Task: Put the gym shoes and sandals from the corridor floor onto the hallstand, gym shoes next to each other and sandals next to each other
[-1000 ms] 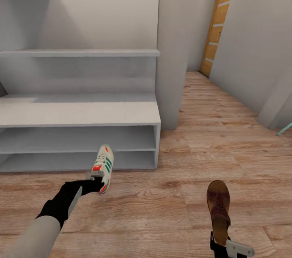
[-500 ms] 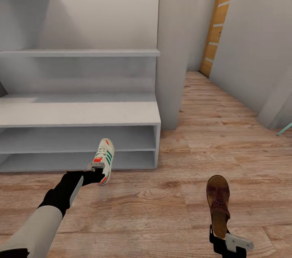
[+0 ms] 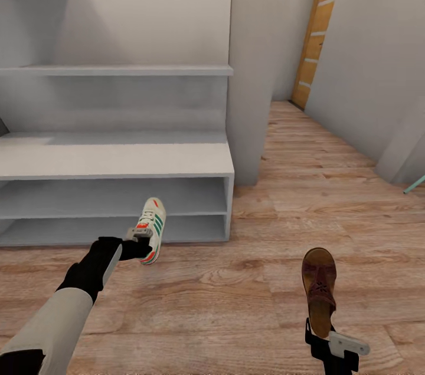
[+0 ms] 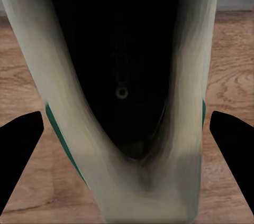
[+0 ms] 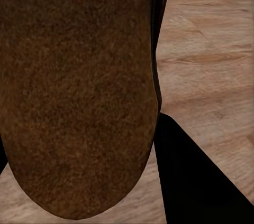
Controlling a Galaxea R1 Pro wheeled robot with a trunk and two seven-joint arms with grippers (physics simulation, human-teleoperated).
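Observation:
My left gripper (image 3: 137, 240) is shut on the heel of an off-white gym shoe (image 3: 152, 226) with green stripes and red accents. The shoe hangs above the corridor floor (image 3: 236, 292), toe toward the low shelves of the pale grey hallstand (image 3: 118, 161). In the left wrist view the gym shoe's dark opening (image 4: 124, 76) sits between the black fingers (image 4: 18, 152). My right gripper (image 3: 323, 336) is shut on the heel end of a brown sandal (image 3: 319, 280), held off the floor to the right. Its footbed (image 5: 79, 92) shows beside a black finger (image 5: 196, 182).
A grey wall pillar (image 3: 251, 68) stands just right of the hallstand. The corridor runs back to an orange wooden door (image 3: 316, 33). A grey wall (image 3: 378, 68) lines the right side, with a teal rod (image 3: 414, 186) at the edge.
The left gripper has carried the gym shoe a little higher and closer to the hallstand's low shelves. The right gripper has raised the sandal slightly. The head view has tilted a bit.

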